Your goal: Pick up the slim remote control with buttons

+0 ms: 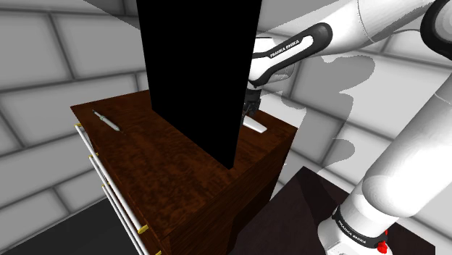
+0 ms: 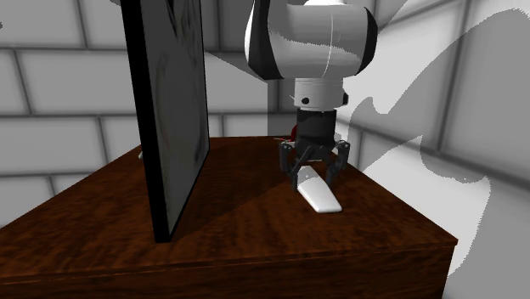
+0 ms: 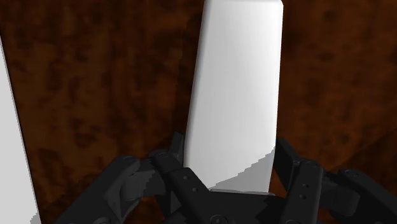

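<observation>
The slim remote control [image 2: 321, 195] is drawn as a plain white slab, with no buttons to make out. It lies flat on the dark wooden dresser top [image 2: 255, 229], to the right of a tall black panel [image 2: 174, 110] in the second exterior view. My gripper [image 2: 314, 176] points straight down over the remote's far end. In the wrist view the gripper [image 3: 229, 156] has both black fingers [image 3: 175, 156] against the long sides of the remote [image 3: 235, 83], clasping it. In the shoulder view the remote [image 1: 255, 127] and gripper [image 1: 250, 110] peek out behind the panel's right edge.
The upright black panel [image 1: 199, 72] stands across the middle of the dresser [image 1: 166, 181], close beside the gripper. A thin pen-like object [image 1: 105, 121] lies near the dresser's far left corner. The dresser edge drops off just right of the remote. Grey block walls surround.
</observation>
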